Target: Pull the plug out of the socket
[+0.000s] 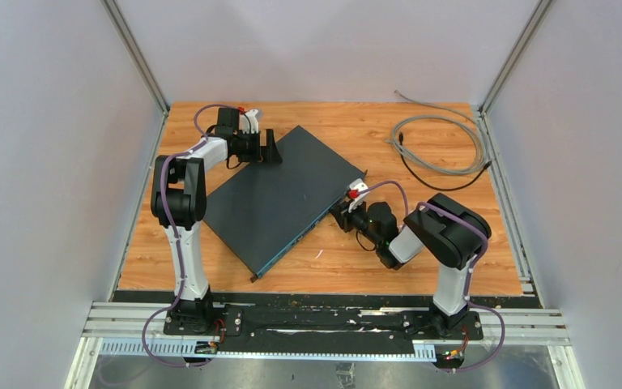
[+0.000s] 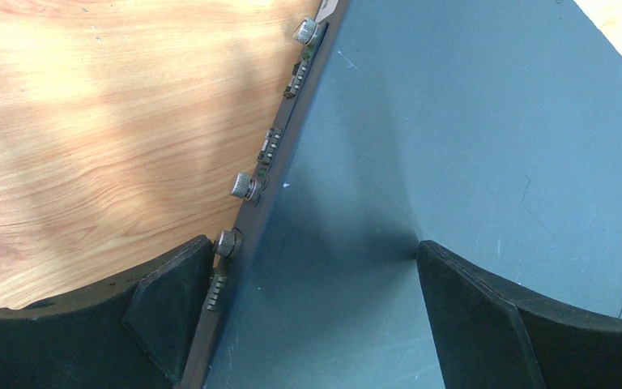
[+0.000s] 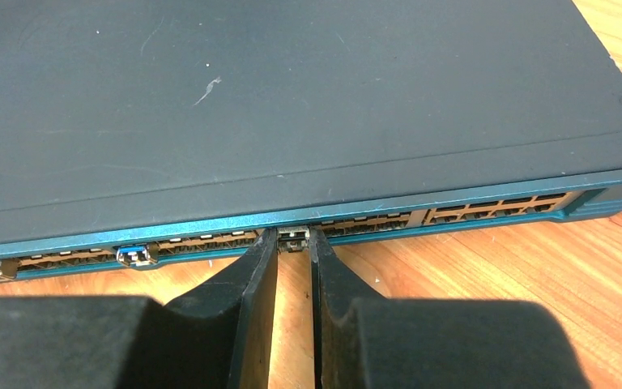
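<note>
R hand (image 3: 293,245) is pinched on the plug (image 3: 294,237) — it's seated in the switch (image 1: 279,194) front port row (image 3: 486,212), lower center of the right wrist view. L hand (image 2: 314,253) is spread wide — straddling the switch's rear edge, upper left in the top view.

The top camera looks down from behind the arm bases (image 1: 190,312) over the whole table (image 1: 332,121). Both wrist cameras sit close to the network switch (image 1: 279,198), which all three views share: left above its back edge, right low, facing its plug (image 3: 294,238).
</note>
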### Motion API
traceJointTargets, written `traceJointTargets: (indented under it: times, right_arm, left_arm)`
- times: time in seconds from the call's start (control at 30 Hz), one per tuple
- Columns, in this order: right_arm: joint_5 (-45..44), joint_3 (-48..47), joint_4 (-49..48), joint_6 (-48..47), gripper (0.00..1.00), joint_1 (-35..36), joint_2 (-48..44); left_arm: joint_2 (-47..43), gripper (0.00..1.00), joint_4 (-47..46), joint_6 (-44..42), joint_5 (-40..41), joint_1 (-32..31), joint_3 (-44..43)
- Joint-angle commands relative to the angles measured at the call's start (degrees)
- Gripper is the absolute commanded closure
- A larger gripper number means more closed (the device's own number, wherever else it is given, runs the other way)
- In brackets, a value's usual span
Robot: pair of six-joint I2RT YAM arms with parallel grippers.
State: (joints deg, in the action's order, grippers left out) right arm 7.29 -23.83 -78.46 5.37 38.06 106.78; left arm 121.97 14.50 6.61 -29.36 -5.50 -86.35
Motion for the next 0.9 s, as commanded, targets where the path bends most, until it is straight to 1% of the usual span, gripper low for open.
traceJointTargets:
  times: [0.0, 0.07, 0.23, 0.4, 0.53, 0.6, 0.7, 0.87]
  right_arm:
    - [0.2, -0.1, 9.8, -2.1, 0.78, -0.7, -4.0]
    - [0.0, -1.4, 14.2, -3.4, 0.79, -0.7, -6.3]
    - [-2.1, -1.2, 19.8, -4.3, 0.79, -0.8, -9.8]
    - [-2.0, -0.6, 20.7, -4.1, 0.8, -0.7, -8.8]
    - [-0.8, -1.2, 21.6, -3.7, 0.75, -0.8, -7.0]
    - [-1.2, -1.0, 21.6, -2.6, 0.63, -0.7, -6.5]
    - [-0.9, -0.4, 20.6, -2.0, 0.59, -0.7, -6.5]
    - [-2.4, -0.3, 24.2, -2.7, 0.58, -0.8, -9.0]
  left_arm:
    - [2.5, 0.03, 11.2, 0.6, 2.7, -2.0, 2.4]
    - [2.4, 0.03, 11.3, 0.6, 2.8, -2.0, 2.4]
    - [2.4, 0.03, 11.3, 1.1, 3.0, -1.7, 2.4]
    - [2.5, 0.03, 11.3, 1.4, 3.0, -1.7, 2.2]
    - [2.6, 0.03, 11.5, 1.5, 3.1, -1.7, 2.1]
    - [2.6, 0.03, 11.4, 1.5, 3.1, -1.7, 2.2]
    - [2.6, 0.03, 11.6, 1.5, 3.1, -1.7, 2.1]
    - [2.7, 0.03, 11.7, 1.5, 3.1, -1.7, 2.1]
